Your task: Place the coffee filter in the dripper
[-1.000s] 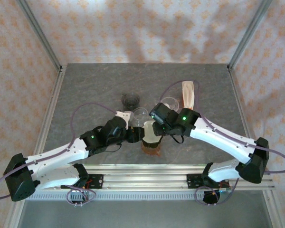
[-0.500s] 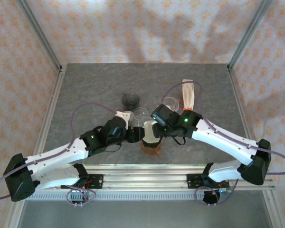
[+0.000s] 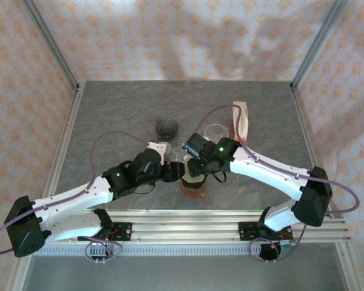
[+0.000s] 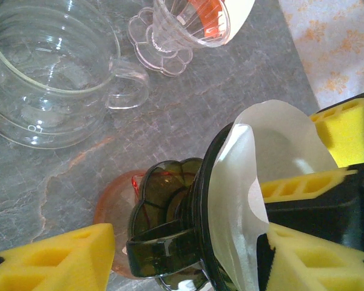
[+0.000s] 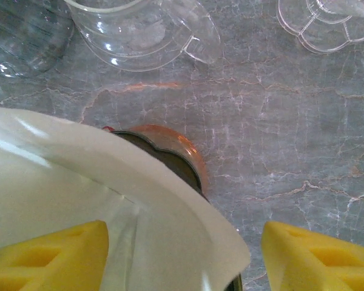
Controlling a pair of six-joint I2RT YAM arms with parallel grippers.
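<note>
my right tool (image 5: 185, 233): open around coffee filter (image 5: 60, 176)
my left tool (image 4: 188, 242): straddling dripper (image 4: 164, 200), grip unclear tbh
tip: I lift straight up, no dragging paper

Warm colours on grey stone.
White paper coffee filter (image 4: 273, 151), smoky dark-brown ribbed dripper (image 4: 170, 242), translucent orange cup (image 4: 112, 209), bright yellow foam finger pads (image 4: 54, 260); the grey stone tabletop (image 5: 279, 121) has pale and rusty veins, and the cream wallpaper (image 3: 170, 36) carries orange flowers.

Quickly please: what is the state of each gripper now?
Left gripper: jaws apart around the dripper; whether it grips cannot be told.
Right gripper: open; the coffee filter sits between its fingers.
</note>
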